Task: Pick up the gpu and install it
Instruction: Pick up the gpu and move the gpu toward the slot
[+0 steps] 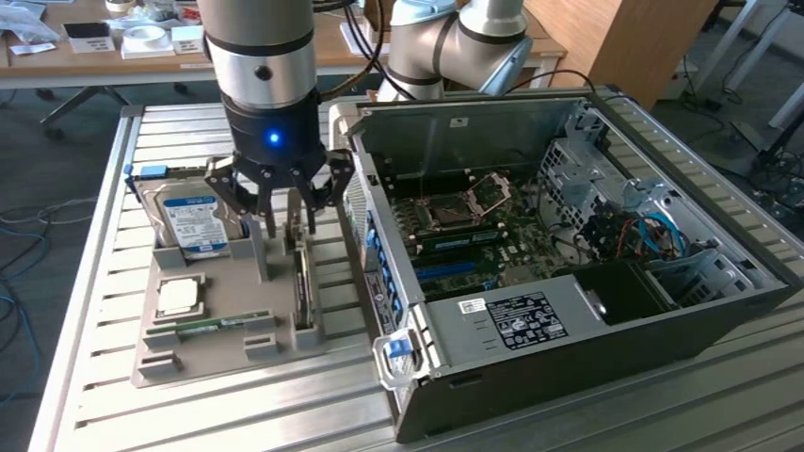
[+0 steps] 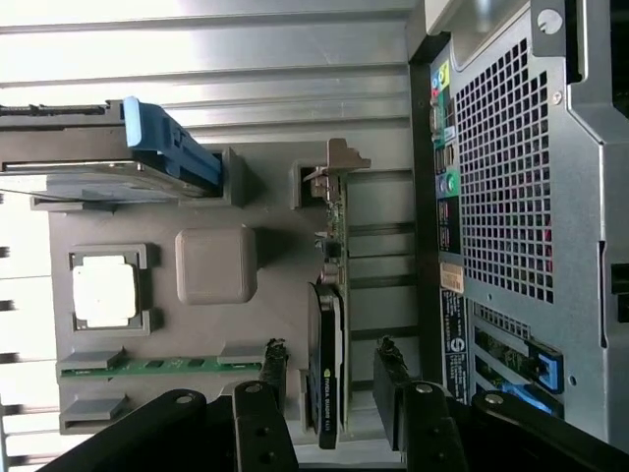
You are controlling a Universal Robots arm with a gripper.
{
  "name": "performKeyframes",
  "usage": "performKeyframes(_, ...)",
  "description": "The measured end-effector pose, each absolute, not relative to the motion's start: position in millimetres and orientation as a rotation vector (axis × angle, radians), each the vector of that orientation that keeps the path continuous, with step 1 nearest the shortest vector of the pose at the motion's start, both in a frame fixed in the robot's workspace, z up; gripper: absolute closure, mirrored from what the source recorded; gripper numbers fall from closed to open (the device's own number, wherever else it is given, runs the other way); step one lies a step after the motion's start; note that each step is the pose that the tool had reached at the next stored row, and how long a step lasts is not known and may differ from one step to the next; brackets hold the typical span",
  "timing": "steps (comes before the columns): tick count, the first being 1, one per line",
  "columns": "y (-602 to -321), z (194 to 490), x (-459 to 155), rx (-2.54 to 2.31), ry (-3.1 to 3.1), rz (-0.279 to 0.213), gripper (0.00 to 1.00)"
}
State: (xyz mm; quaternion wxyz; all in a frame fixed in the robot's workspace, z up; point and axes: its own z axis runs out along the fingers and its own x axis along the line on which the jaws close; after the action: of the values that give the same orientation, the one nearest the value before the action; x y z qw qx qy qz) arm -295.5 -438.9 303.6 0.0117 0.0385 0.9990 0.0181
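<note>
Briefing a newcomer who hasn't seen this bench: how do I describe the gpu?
Find the grey parts tray beside the open computer case, on the exterior view's left. The gpu stands on edge along the tray's side nearest the case. Unlike the flat-lying RAM stick, it has a black cooler block and silver end bracket.

Spread jaws over upright gpu

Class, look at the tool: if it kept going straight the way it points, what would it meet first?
Probably the gpu, standing on edge in the grey holder. The open fingers of the tool straddle it, so its top edge comes first, though depth is unclear.
</note>
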Motion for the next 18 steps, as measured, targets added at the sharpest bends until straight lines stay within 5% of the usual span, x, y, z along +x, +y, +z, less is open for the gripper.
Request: performKeyframes(18, -439, 278, -294, 0.120, 3.116, 0.053, 0.51)
